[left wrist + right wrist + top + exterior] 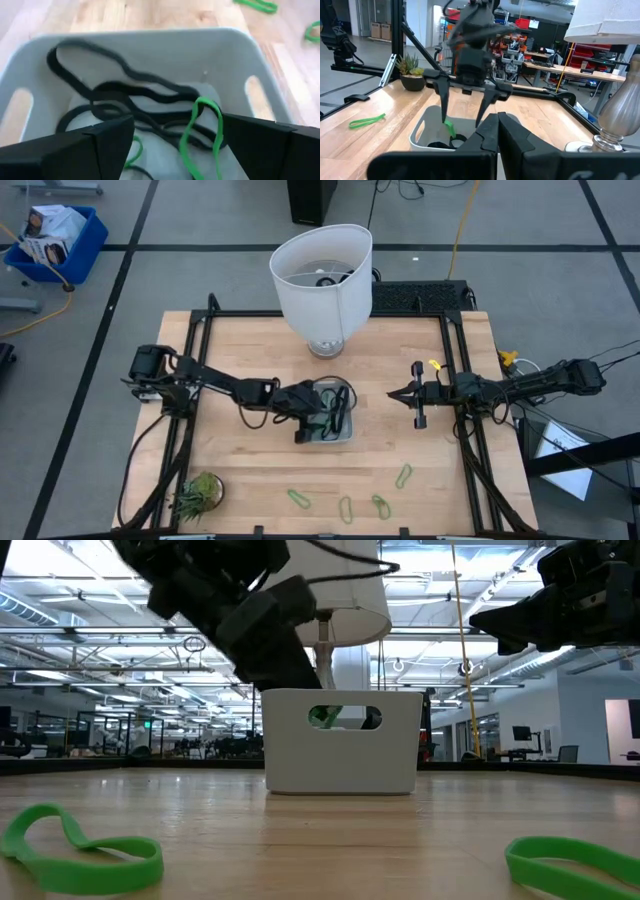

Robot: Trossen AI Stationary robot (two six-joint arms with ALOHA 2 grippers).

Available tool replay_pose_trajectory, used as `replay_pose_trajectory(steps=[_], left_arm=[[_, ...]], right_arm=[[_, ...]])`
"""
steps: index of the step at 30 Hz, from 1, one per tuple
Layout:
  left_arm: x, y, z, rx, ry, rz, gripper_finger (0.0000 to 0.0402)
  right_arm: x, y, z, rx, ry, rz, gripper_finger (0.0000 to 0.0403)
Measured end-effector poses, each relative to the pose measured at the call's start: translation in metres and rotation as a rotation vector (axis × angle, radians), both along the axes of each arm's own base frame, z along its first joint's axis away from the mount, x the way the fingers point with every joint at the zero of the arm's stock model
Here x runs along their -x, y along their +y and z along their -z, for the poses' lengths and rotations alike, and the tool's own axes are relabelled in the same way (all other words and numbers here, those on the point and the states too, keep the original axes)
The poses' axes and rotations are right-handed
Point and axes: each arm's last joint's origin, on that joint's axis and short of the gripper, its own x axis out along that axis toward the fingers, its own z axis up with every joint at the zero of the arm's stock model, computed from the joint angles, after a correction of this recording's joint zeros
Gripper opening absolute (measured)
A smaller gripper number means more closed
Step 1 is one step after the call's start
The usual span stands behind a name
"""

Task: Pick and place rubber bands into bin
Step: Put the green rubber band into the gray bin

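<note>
1. Loops of thin light-green rubber bands (345, 507) lie loose on the wooden desk (250, 460) near its front edge.
2. Left tool (318, 423) hangs above the small pale grey-blue plastic bin (345, 436), fingers wide apart, gripping nothing; dark and green bands lie inside.
3. Right tool (397, 394) hovers beside the bin, closed, empty.

Bin (344, 432): small, shallow, pale grey-blue plastic, rounded corners, slot handles in the end walls; upright near the worktop's middle. Contents: several long black rubber bands (125, 95) in overlapping wavy loops on the floor, one leaning up a wall; two light-green bands, one draped over the black ones. Outside the bin: four light-green bands (299, 499) flat on the worktop near its front edge, apart from one another.
</note>
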Motion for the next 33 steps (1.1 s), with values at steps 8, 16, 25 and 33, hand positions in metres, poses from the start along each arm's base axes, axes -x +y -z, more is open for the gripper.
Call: replay_pose_trajectory(steps=[8, 16, 25, 33], left_arm=[[-0.016, -0.012, -0.036, -0.146, 0.028, -0.023, 0.0303], [-0.014, -0.006, -0.034, -0.122, 0.084, -0.092, 0.0303], [-0.019, -0.008, -0.051, -0.113, 0.079, -0.109, 0.0303], [-0.017, -0.005, -0.045, -0.140, 0.098, -0.125, 0.0299]], right_arm=[[0.000, 0.000, 0.000, 0.000, -0.001, 0.000, 0.0000], [0.000, 0.000, 0.001, -0.007, 0.006, 0.000, 0.0000], [0.000, -0.001, 0.001, -0.008, 0.009, 0.028, 0.0000], [-0.001, -0.001, 0.002, -0.019, 0.015, 0.022, 0.0000]])
